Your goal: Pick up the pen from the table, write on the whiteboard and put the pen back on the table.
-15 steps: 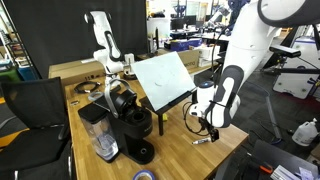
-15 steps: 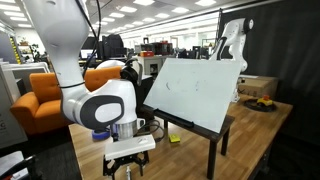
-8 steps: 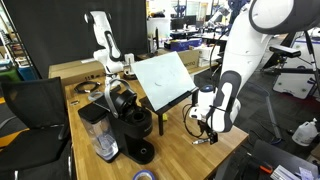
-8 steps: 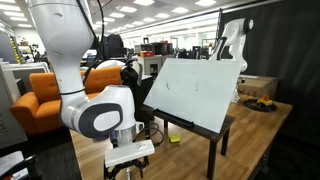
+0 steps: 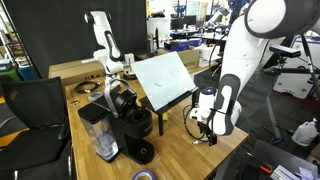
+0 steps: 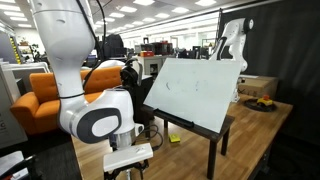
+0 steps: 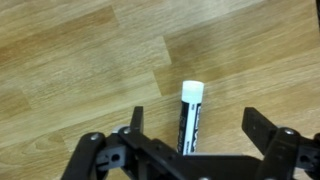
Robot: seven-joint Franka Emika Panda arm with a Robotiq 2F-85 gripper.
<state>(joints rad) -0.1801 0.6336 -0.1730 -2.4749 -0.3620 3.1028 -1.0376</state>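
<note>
One small, thin marker pen (image 7: 190, 122), dark-bodied with a whitish end, lies flat on the light-brown, wood-grained butcher-block desk (image 7: 70, 60). It sits at the lower centre of the wrist view, with its pale end toward the top of the frame. Two black fingers (image 7: 136, 120) stand wide apart, one on each side of it, gripping nothing. The pen lies roughly midway in the gap; whether the tips touch the wood I cannot tell.

In an exterior view the white robot arm (image 5: 225, 95) bends low over the desk near the lower right of the frame. The white, tilted whiteboard (image 5: 165, 78) on its black stand is at centre, well apart from the pen.

Judging the risks, the pen is slim and round, so closing too high would pinch air. An off-centre squeeze could roll it or flick it away. Driving lower could jam the tips into the wood. A grip near one end would leave the pen skewed and awkward for writing.
</note>
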